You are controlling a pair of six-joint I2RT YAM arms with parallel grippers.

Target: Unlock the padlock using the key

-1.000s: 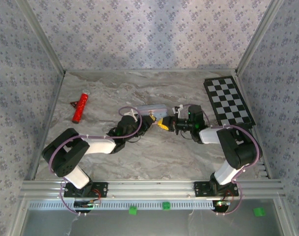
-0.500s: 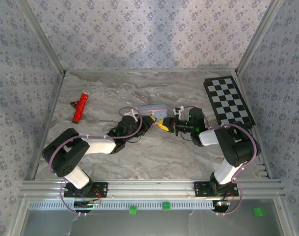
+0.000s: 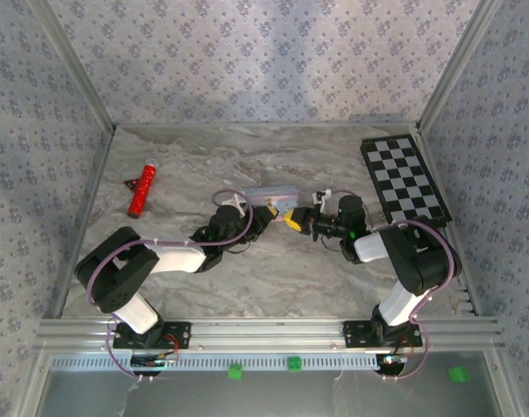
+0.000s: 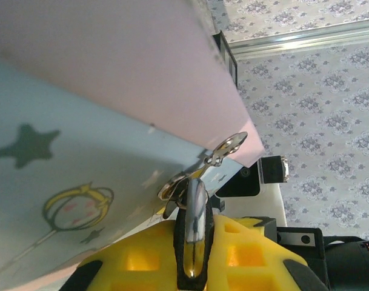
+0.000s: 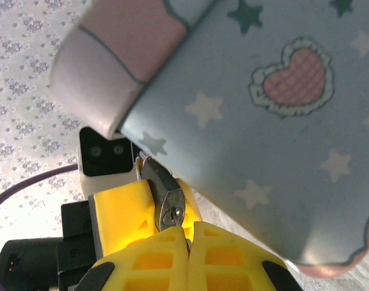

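Observation:
The padlock (image 4: pixel 195 209), small and dark with a shiny edge, is pinched between the yellow fingers of my left gripper (image 4: pixel 193 242). Its shackle hooks into the clasp of the pale blue tin (image 4: pixel 81 145). In the right wrist view the padlock (image 5: pixel 164 189) shows its keyhole face. The key (image 5: pixel 176 216) is just outside that keyhole, mostly hidden by my right gripper (image 5: pixel 188 235), which is shut on it. From above, the left gripper (image 3: pixel 269 214) and right gripper (image 3: pixel 294 220) meet tip to tip just in front of the tin (image 3: pixel 271 192).
A red tube (image 3: pixel 142 187) lies at the left of the marble table, with a small dark triangle beside it. A checkerboard (image 3: pixel 405 178) lies at the back right. Patterned walls close in three sides.
The right wrist has turned and shifted a little while staying at the padlock. The left arm has not moved.

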